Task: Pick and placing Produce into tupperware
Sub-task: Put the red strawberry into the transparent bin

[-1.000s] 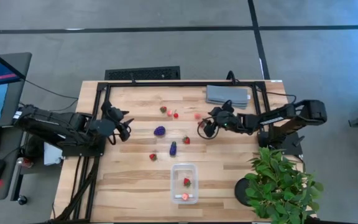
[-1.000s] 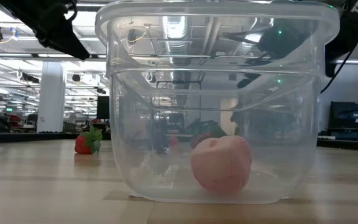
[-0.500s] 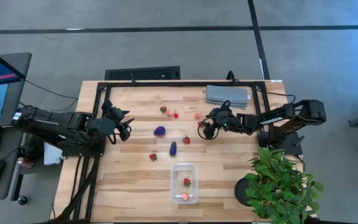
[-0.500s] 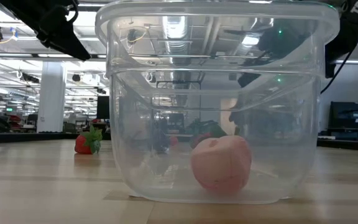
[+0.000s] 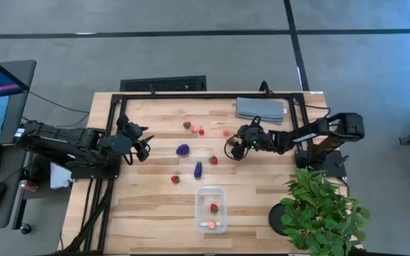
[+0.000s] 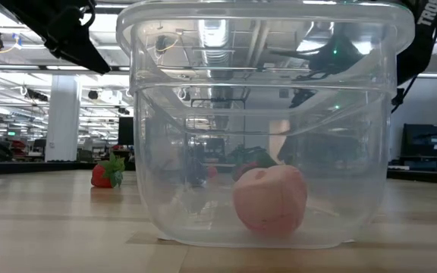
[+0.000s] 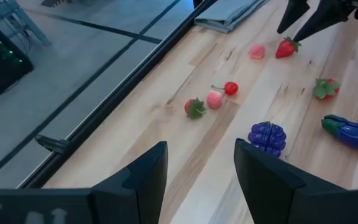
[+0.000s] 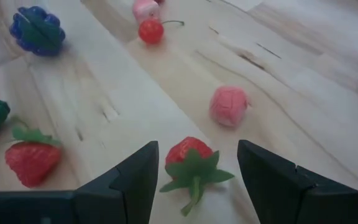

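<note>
Small produce pieces lie scattered on the wooden table: a purple grape cluster (image 5: 183,150), a dark eggplant (image 5: 198,169), strawberries (image 5: 213,160), a cherry (image 5: 201,131) and pink pieces (image 5: 225,132). The clear tupperware (image 5: 211,210) stands near the front edge with a strawberry (image 5: 213,208) and a pink piece (image 6: 270,199) on its floor. My right gripper (image 8: 196,152) is open, tilted down, with one finger on either side of a strawberry (image 8: 190,158) that lies on the table; I see no contact. My left gripper (image 5: 146,146) waits open at the table's left.
A folded grey cloth (image 5: 260,108) lies at the far right corner. A potted green plant (image 5: 322,210) stands at the near right. A black frame rail (image 5: 212,94) runs along the far edge. One more strawberry (image 6: 106,174) lies left of the container.
My right gripper has tipped a little further down over the strawberry, its fingers as wide apart as before. The produce and the tupperware have stayed where they were.
</note>
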You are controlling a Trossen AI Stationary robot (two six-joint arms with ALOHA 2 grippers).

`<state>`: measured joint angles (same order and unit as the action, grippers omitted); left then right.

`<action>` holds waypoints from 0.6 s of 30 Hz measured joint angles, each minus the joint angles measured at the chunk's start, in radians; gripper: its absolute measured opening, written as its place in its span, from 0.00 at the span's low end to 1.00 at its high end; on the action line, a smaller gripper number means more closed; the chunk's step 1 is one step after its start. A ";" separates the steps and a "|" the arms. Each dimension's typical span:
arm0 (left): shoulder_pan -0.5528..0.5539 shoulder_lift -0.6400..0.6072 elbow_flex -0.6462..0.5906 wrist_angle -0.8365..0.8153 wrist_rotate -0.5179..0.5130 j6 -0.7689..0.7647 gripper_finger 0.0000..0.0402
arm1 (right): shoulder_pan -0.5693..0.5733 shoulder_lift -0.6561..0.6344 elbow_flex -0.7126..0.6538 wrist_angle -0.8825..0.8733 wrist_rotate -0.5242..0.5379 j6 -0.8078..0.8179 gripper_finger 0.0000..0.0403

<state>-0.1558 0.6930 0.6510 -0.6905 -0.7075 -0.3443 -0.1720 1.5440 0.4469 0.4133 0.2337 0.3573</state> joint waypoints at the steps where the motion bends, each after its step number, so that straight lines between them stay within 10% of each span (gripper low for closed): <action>1: 0.000 0.000 0.000 0.000 0.003 0.000 0.44 | -0.002 0.000 0.000 0.000 0.000 -0.001 0.61; 18: 0.000 0.000 0.000 0.000 0.004 -0.001 0.44 | -0.023 0.015 -0.001 0.007 -0.054 -0.043 0.61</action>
<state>-0.1555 0.6930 0.6510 -0.6907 -0.7036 -0.3454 -0.1947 1.5593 0.4461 0.4208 0.1795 0.3142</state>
